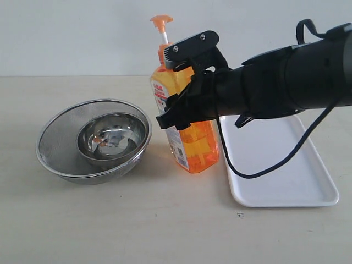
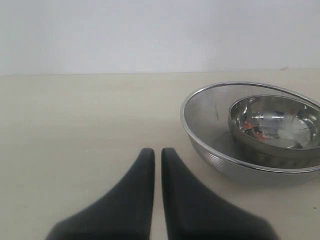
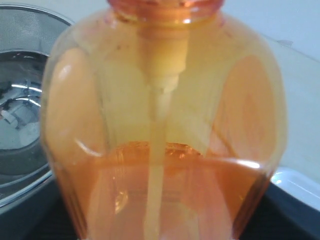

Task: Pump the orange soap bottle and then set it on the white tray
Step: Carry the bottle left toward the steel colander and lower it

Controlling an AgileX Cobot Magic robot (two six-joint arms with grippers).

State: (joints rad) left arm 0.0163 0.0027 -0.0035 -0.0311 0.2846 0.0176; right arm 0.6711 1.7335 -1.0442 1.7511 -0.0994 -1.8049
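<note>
One thing matters here, the orange soap bottle (image 1: pixel 199 149). In the exterior view it is held tilted over the table (image 1: pixel 137 231) between the mesh strainer (image 1: pixel 58 140), which holds the steel bowl (image 1: pixel 113 135), and the white tray (image 1: pixel 286 181), just beside the tray's edge and not on it. The right gripper (image 1: pixel 177 88) reaches across and has the bottle's middle between its jaws. They seem to press on the body, so I judge it as grasped. The orange pump head (image 1: pixel 161 21) stands raised on its white stem, free above the gripper.

The left wrist view shows the left gripper (image 2: pixel 157 156) well above the table, its two black fingers almost together and holding nothing. The strainer and bowl are near, and the bottle is not seen.

In the right wrist view the bottle fills the frame, very close. It is translucent orange with a pale tube down the centre, and liquid reaches to about half.

Handling, in my judgement: it is fairly heavy low down, and the smooth plastic may slip and give a little under a squeeze. The broad body under the shoulder is the good place to hold. The pump head wants a straight push from above, or the tall bottle may tip.
</note>
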